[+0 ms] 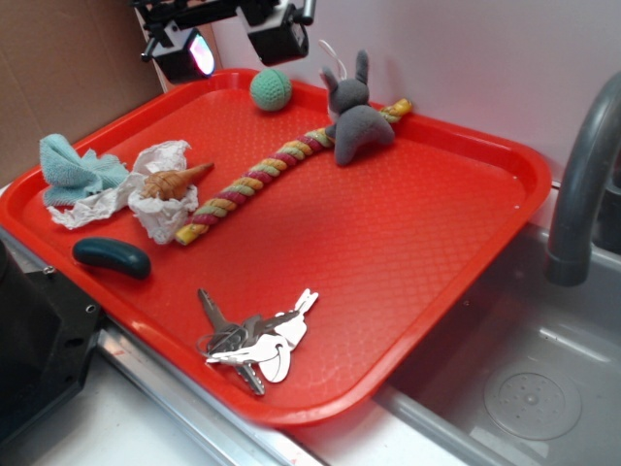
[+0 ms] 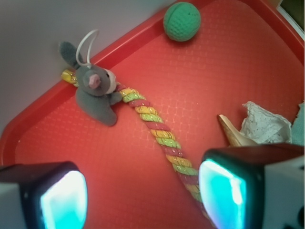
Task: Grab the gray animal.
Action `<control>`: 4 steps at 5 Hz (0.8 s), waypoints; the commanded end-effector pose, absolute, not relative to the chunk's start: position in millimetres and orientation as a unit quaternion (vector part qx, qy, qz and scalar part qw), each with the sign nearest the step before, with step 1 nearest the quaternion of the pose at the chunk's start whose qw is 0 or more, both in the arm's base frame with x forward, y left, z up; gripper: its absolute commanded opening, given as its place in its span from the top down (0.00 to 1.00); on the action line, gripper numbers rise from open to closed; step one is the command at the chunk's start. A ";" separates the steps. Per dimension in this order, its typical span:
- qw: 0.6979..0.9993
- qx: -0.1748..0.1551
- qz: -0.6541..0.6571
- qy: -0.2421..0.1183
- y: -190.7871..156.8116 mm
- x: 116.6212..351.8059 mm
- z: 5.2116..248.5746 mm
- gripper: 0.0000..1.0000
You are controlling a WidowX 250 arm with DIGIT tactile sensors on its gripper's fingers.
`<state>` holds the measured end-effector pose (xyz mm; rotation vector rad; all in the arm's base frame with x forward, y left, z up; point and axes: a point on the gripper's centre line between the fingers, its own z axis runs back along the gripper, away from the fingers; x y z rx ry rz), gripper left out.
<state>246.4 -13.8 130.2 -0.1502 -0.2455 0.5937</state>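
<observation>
Currently the tool (image 2: 143, 193) hangs spread and empty over the red tray (image 2: 200, 86); in the wrist view the gray animal (image 2: 95, 93) lies toward eleven o'clock, well apart, propped on the braided rope (image 2: 157, 131) by the tray's rim.

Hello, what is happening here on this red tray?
A robot gripper hangs open above the far edge of the red tray, holding nothing. Its target, the gray plush animal, sits untouched on one end of a braided rope. A green knitted ball, keys, crumpled paper and a blue cloth lie around.
</observation>
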 end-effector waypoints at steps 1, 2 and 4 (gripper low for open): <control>0.946 -0.070 0.274 -0.161 -6.4 288.6 102.0 0.00; 0.943 -0.059 0.259 -0.198 -9.2 307.6 76.7 0.00; 0.958 -0.048 0.204 -0.194 -21.2 346.4 62.1 0.00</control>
